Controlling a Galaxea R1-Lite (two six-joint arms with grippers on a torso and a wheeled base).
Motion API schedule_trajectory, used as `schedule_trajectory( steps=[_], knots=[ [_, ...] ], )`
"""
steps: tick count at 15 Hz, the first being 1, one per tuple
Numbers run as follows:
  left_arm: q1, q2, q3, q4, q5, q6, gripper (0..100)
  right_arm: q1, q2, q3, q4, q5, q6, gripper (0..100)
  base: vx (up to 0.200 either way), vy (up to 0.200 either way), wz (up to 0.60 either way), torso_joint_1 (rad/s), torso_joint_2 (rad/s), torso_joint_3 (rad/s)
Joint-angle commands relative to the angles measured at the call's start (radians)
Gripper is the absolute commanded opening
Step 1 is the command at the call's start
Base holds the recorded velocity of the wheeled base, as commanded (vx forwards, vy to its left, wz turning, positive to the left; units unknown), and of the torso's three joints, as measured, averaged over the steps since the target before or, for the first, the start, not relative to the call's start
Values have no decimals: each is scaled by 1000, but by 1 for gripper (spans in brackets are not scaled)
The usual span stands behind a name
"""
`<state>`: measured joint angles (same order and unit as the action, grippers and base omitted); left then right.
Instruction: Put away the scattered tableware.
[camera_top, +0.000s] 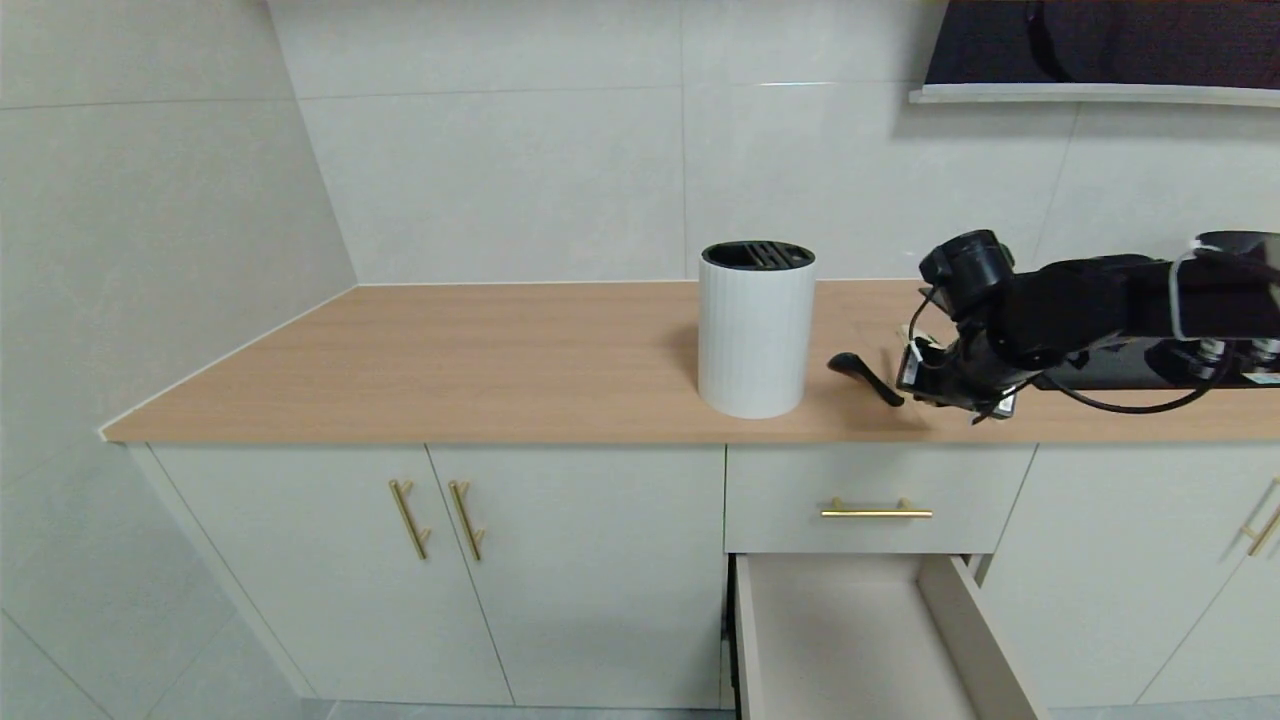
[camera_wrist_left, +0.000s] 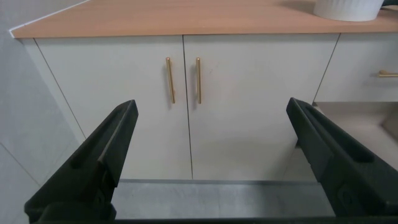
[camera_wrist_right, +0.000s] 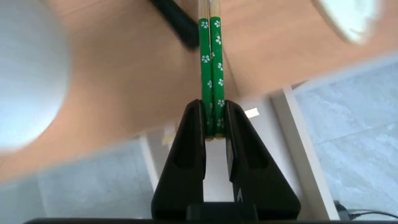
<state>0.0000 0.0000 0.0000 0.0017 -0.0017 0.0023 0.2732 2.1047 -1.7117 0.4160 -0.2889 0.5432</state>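
The right end effector (camera_wrist_right: 212, 118) is clamped on green chopsticks (camera_wrist_right: 209, 56), right of centre in the head view, low over the counter (camera_top: 450, 360), near a black utensil (camera_top: 863, 376) and the central white holder (camera_top: 755, 330). The left end effector (camera_wrist_left: 211, 115) has its fingers apart.

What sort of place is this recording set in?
Most likely a kitchen: a wood-look countertop over pale cabinets with an open drawer, and a white slotted utensil holder standing on it.
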Motion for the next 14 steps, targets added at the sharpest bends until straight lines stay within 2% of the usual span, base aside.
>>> schedule_trajectory(
  steps=[1, 2, 3, 5, 8, 11, 13, 14],
  knots=[
    [0, 0, 0, 0, 0, -1, 100, 21, -307, 244, 1, 90, -34, 0, 0, 0, 0, 0, 0, 0],
    [0, 0, 0, 0, 0, -1, 100, 21, -344, 277, 4, 114, -52, 0, 0, 0, 0, 0, 0, 0],
    [0, 0, 0, 0, 0, 1, 100, 21, -462, 425, -2, 165, -108, 0, 0, 0, 0, 0, 0, 0],
    [0, 0, 0, 0, 0, 1, 100, 31, -592, 552, -3, 189, -164, 0, 0, 0, 0, 0, 0, 0],
    [0, 0, 0, 0, 0, -1, 100, 31, -701, 604, 4, 264, -189, 0, 0, 0, 0, 0, 0, 0],
    [0, 0, 0, 0, 0, 1, 100, 26, -738, 621, 149, 306, -282, 0, 0, 0, 0, 0, 0, 0],
    [0, 0, 0, 0, 0, 1, 100, 26, -743, 647, 150, 384, -328, 0, 0, 0, 0, 0, 0, 0],
    [0, 0, 0, 0, 0, 1, 100, 26, -746, 653, 150, 389, -341, 0, 0, 0, 0, 0, 0, 0]
  ],
)
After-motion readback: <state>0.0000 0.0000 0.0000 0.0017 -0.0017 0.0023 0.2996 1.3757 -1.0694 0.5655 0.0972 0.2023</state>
